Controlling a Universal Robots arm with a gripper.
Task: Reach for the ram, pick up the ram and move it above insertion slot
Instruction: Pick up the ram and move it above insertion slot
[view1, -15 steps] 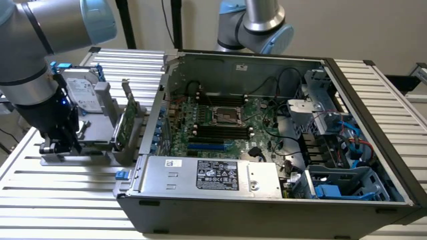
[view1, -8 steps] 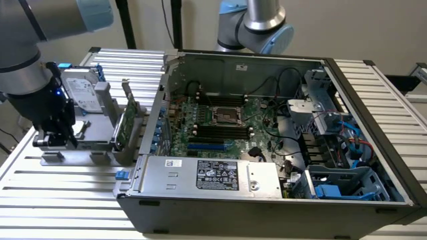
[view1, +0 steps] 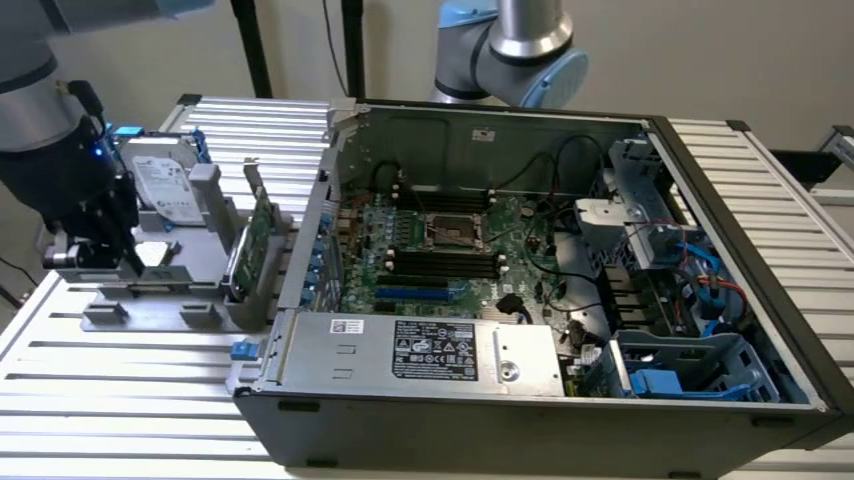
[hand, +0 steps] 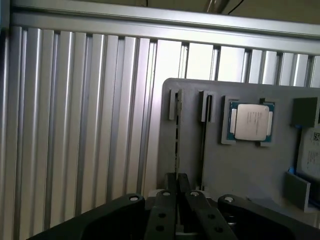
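Observation:
The ram (hand: 176, 150) shows edge-on as a thin dark line against the grey holder plate (hand: 250, 165). My gripper (hand: 177, 176) is right at its near end, with the two black fingers (hand: 162, 210) almost touching; I cannot tell whether they pinch the stick. In the exterior view the gripper (view1: 107, 262) sits low over the grey holder (view1: 147, 300) at the exterior view's left, and the ram sticks out on both sides of the fingers. The black insertion slots (view1: 441, 262) lie on the green motherboard inside the open computer case (view1: 534, 400).
A silver hard drive (view1: 160, 185) and a green card with a metal bracket (view1: 254, 240) stand upright in the holder beside the gripper. A processor chip (hand: 251, 121) lies on the holder plate. The ribbed metal table (view1: 134, 380) surrounds everything. A second arm (view1: 521, 50) stands behind the case.

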